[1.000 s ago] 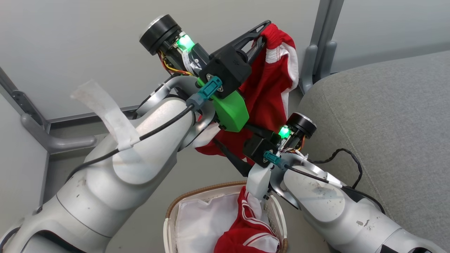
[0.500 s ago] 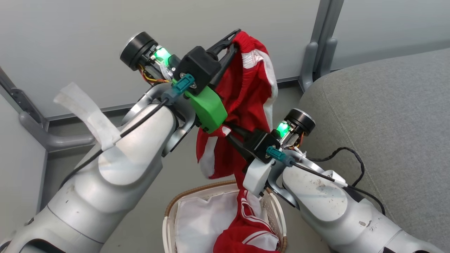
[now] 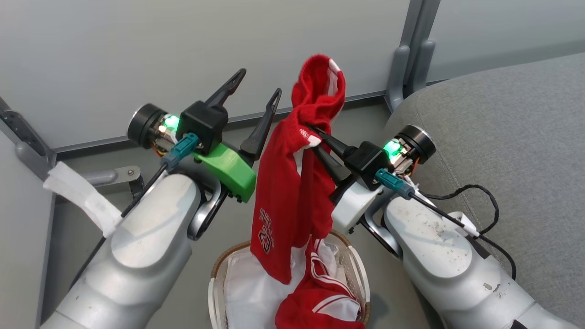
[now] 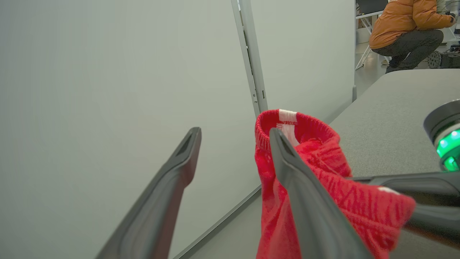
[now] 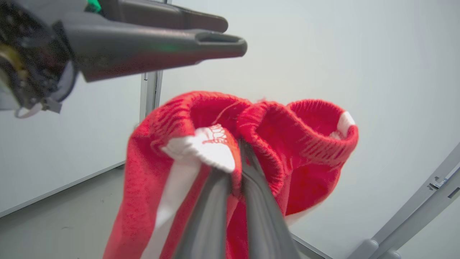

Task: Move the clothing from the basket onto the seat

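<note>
Now: right gripper (image 3: 314,136) pressed together on the bunched waistband of a red garment (image 3: 292,192) printed 23, held up above the basket (image 3: 227,258); the cloth hangs straight down, its hem level with the basket's mouth; left gripper (image 3: 258,83) just beside the cloth, fingers spread wide, gripping nothing; second red garment (image 3: 320,306), white-striped, heaped in the basket on the white liner (image 3: 256,292); grey seat (image 3: 502,114) on the robot's right, beyond the right arm.
</note>
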### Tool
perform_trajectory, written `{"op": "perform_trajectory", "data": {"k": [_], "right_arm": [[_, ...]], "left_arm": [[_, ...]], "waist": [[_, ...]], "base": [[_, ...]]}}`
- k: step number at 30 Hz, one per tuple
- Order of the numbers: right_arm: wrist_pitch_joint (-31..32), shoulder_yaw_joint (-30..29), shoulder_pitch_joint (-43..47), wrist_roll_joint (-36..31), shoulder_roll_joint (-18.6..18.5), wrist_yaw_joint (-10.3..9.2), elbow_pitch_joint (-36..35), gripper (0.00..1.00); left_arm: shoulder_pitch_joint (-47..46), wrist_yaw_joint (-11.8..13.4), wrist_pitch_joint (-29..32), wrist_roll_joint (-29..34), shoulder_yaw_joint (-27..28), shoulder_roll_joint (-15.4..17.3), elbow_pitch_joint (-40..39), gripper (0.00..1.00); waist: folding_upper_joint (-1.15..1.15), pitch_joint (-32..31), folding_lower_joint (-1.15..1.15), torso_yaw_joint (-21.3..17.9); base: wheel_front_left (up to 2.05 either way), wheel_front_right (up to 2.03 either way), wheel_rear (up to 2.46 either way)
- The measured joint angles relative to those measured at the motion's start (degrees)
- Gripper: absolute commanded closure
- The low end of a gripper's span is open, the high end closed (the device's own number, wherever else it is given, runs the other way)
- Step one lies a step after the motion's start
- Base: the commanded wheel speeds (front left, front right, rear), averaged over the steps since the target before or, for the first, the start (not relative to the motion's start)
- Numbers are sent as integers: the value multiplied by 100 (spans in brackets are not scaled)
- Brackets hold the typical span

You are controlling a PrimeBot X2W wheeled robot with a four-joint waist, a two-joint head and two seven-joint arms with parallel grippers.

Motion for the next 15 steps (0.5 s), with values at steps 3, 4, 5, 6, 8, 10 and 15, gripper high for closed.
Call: {"op": "perform_trajectory", "data": {"k": [3, 4, 5, 6, 8, 10, 15], "right_arm": [[0, -190, 55, -81, -2, 0, -23, 100], [0, -265, 66, -103, -1, 0, -31, 100], [0, -337, 74, -146, -2, 0, -34, 100], [0, -400, 80, -170, -2, 0, -34, 100], [0, -555, 87, -234, -1, 0, -43, 100], [0, -699, 109, -283, -1, 0, -56, 100], [0, -995, 226, -363, -1, 0, -63, 100]], "left_arm": [[293, 75, -141, -141, 79, 0, 71, 0], [389, 90, -180, -172, 103, -1, 90, 0], [486, 125, -214, -202, 116, -4, 105, 0], [557, 134, -235, -213, 131, -8, 113, 0], [726, 181, -291, -243, 167, -19, 115, 0], [866, 230, -332, -252, 211, -32, 102, 0], [1349, 326, -383, -299, 358, -78, 21, 0]], "waist": [[0, 25, 0, 8], [0, 36, 0, 12], [0, 48, 0, 17], [0, 57, 0, 21], [0, 79, 0, 29], [0, 98, 0, 35], [0, 131, 0, 18]], "base": [[0, 0, 0], [0, 0, 0], [0, 0, 0], [0, 0, 0], [0, 0, 0], [0, 0, 0], [0, 0, 0]]}}
